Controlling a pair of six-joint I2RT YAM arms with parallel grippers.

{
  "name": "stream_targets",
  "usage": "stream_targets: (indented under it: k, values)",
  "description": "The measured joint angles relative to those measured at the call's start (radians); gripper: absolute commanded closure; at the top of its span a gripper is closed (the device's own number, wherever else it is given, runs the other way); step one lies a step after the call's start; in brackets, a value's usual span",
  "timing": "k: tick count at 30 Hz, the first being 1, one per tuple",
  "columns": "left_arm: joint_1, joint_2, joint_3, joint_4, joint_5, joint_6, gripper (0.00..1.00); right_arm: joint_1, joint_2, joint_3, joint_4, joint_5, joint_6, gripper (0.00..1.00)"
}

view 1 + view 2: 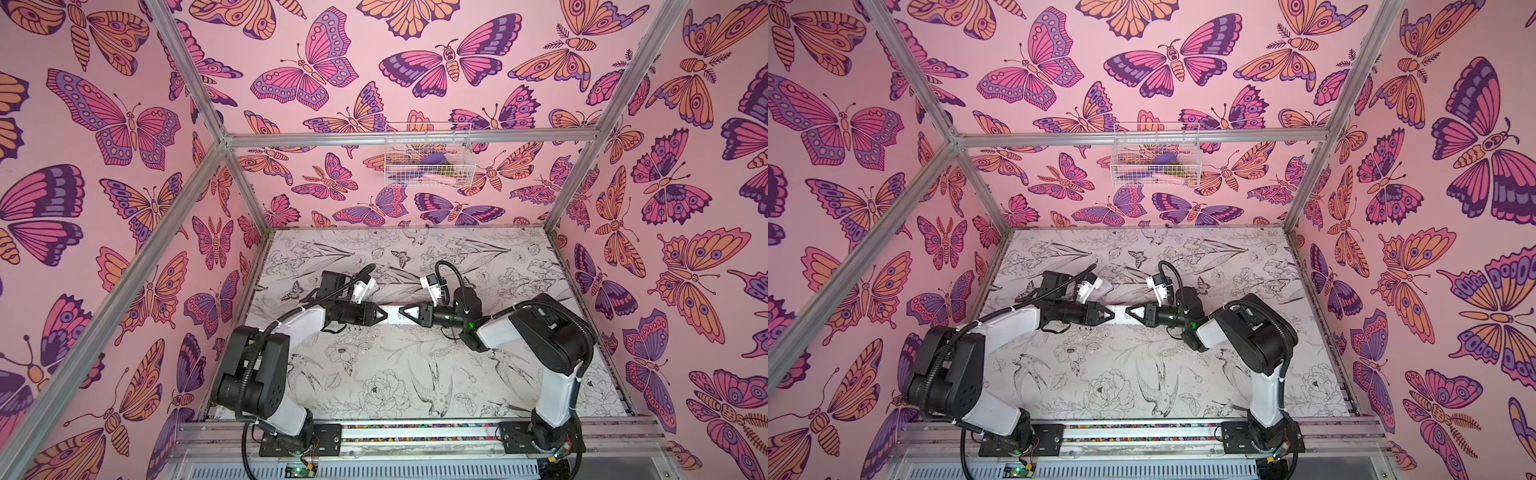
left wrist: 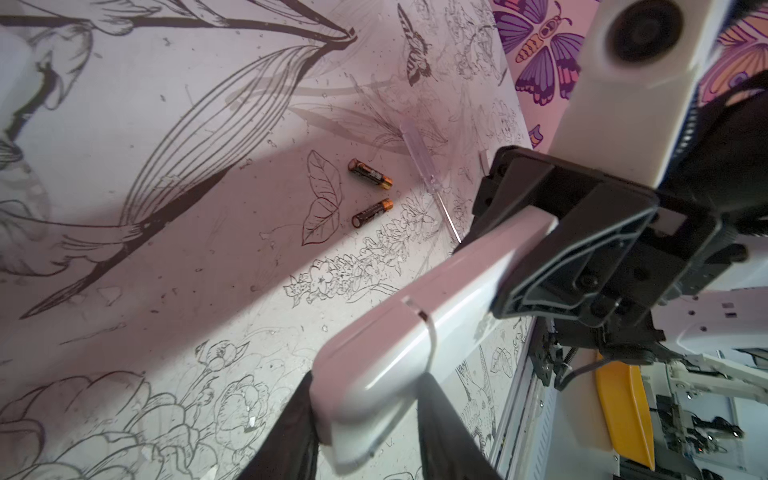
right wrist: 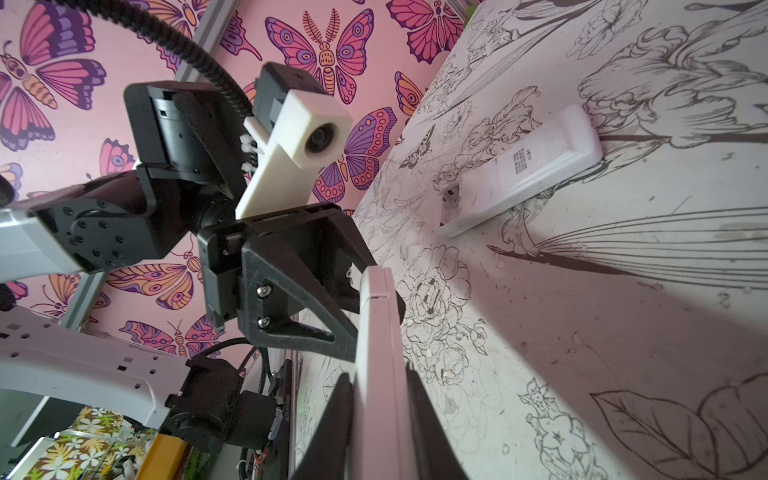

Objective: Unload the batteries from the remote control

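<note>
Both grippers hold the white remote control [image 1: 393, 314] level above the middle of the table, one at each end. My left gripper [image 2: 370, 386] is shut on one end across its width, with a black finger pressed to each side. At the other end my right gripper [image 3: 378, 374] is shut across the thin body of the remote control [image 3: 376, 316], here seen edge-on. Two batteries, black with orange ends, lie loose on the table [image 2: 370, 174] [image 2: 372, 212], side by side and apart from the grippers. In both top views the arms hide them.
A clear-handled screwdriver [image 2: 419, 166] lies on the table just past the batteries. A second white remote [image 3: 528, 166] lies label-up further back on the table. A white wire basket [image 1: 428, 156] hangs on the back wall. Pink butterfly walls close in three sides.
</note>
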Motion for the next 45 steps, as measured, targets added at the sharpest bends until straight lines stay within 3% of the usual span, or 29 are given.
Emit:
stream_targets:
  k: [3, 7, 12, 17, 22, 30, 45]
  values:
    - [-0.002, 0.000, 0.004, -0.008, -0.029, 0.001, 0.55, 0.001, 0.000, 0.000, -0.007, 0.005, -0.006, 1.00]
    - [-0.001, 0.000, 0.009, -0.023, -0.073, 0.011, 0.36, 0.003, 0.000, 0.001, -0.007, 0.003, -0.010, 1.00]
    - [0.011, 0.000, 0.012, -0.041, -0.101, 0.027, 0.26, 0.007, 0.002, 0.005, -0.011, 0.006, -0.019, 1.00]
    - [0.050, -0.010, 0.016, -0.062, -0.127, 0.046, 0.21, 0.019, -0.007, 0.058, -0.132, 0.041, -0.088, 1.00]
    - [0.115, -0.042, 0.040, -0.099, -0.163, 0.080, 0.19, 0.037, -0.086, 0.142, -0.420, 0.152, -0.264, 1.00]
    - [0.189, -0.088, 0.074, -0.125, -0.211, 0.132, 0.16, 0.093, -0.144, 0.296, -0.737, 0.344, -0.515, 1.00]
    - [0.214, -0.113, 0.073, -0.158, -0.225, 0.218, 0.11, 0.265, -0.100, 0.454, -1.022, 0.655, -0.862, 1.00]
